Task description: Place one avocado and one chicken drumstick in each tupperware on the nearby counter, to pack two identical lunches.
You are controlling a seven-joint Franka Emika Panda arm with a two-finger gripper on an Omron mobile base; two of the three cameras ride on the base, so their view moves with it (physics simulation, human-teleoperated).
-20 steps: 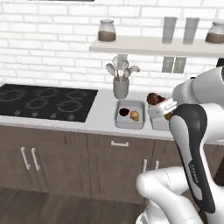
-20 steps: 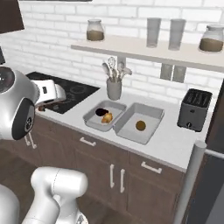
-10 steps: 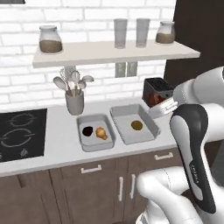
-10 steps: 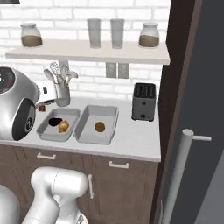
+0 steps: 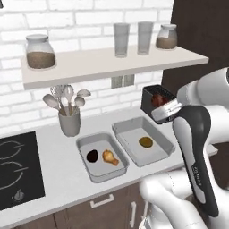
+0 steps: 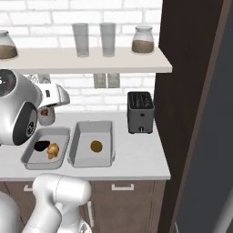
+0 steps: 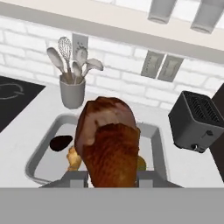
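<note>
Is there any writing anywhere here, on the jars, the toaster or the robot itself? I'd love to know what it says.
Small light lettering runs along the robot's forearm in the left base view: too small and blurred to read.
Jars, toaster, utensil cup, trays: no labels or marks visible.
Nothing else readable in any view.

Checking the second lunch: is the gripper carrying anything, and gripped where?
Yes: the gripper holds the dark reddish-brown chicken drumstick, clamped at its lower part; the exact contact is hidden.
</note>
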